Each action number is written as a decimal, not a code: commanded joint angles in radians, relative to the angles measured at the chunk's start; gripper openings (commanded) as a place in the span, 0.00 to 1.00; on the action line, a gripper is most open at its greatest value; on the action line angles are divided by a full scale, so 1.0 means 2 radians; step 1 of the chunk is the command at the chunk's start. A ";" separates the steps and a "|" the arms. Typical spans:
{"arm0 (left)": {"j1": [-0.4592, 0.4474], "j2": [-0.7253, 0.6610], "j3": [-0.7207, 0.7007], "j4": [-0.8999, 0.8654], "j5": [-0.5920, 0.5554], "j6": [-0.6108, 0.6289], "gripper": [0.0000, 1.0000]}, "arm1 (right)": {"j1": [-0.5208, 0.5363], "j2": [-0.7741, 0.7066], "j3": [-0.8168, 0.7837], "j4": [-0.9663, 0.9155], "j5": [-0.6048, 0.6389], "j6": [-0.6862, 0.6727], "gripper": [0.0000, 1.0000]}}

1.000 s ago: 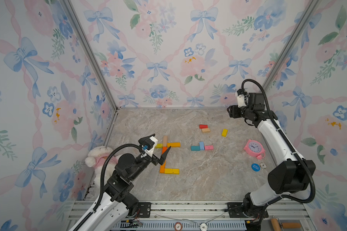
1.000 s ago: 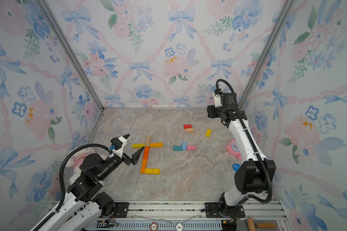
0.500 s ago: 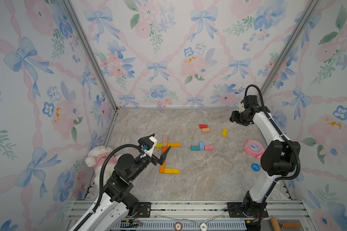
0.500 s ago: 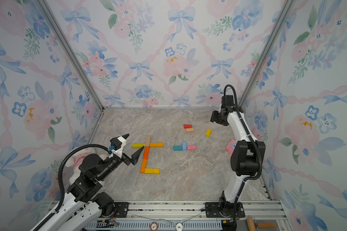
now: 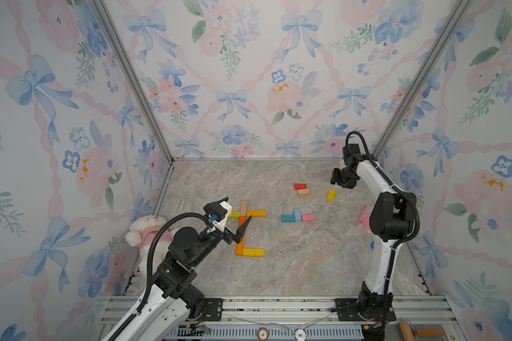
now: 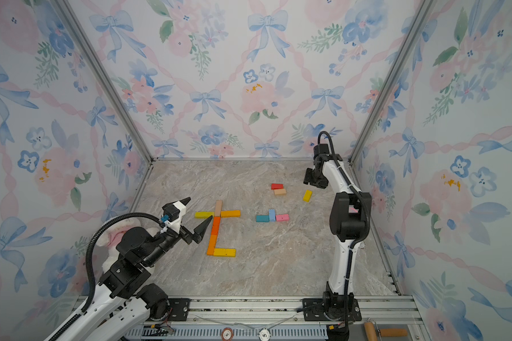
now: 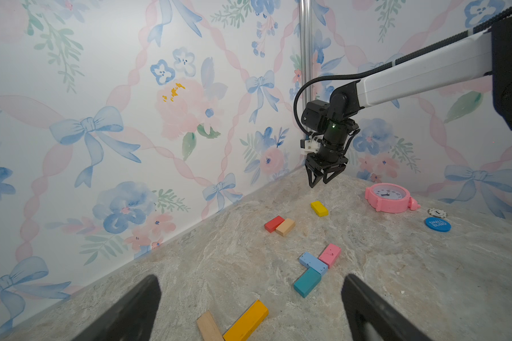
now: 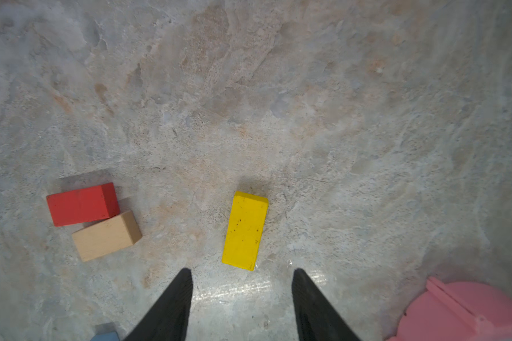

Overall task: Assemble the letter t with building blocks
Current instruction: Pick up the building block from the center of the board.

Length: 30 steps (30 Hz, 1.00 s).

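Building blocks (image 5: 256, 213) lie flat on the marble tabletop (image 6: 278, 271) in three groups.

Group one, nearest the left gripper (image 6: 199, 208), forms the letter. It has an orange stem (image 6: 213, 236) with a tan block (image 6: 218, 207) above it. A long yellow block (image 6: 204, 214) and an orange-yellow block (image 6: 230, 213) make the crossbar, and a yellow foot (image 6: 224, 252) closes the base.

Group two (mid-table) consists of a teal block (image 7: 307, 282), a blue block (image 7: 313, 262) and a pink block (image 7: 330, 255), all touching.

Group three is a red block (image 8: 82, 203) against a peach block (image 8: 105, 236), with a short yellow block (image 8: 245, 230) lying apart from them.

Check the left gripper: its jaws are spread wide and empty, raised beside the letter's left side.

Check the right gripper (image 7: 319, 183): its jaws are parted and grip nothing. It hovers just beside the short yellow block without contact.

A pink clock (image 7: 387, 197) lies near the right wall.
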 commanded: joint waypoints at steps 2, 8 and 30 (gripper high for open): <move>0.003 -0.002 -0.003 0.014 0.001 0.001 0.98 | 0.008 0.027 0.030 -0.027 0.018 0.007 0.56; 0.002 -0.001 -0.003 0.013 0.001 0.001 0.98 | 0.013 0.058 0.045 -0.032 0.028 0.011 0.55; 0.003 -0.002 -0.003 0.014 0.001 0.002 0.98 | 0.018 0.097 0.052 -0.025 0.032 0.024 0.51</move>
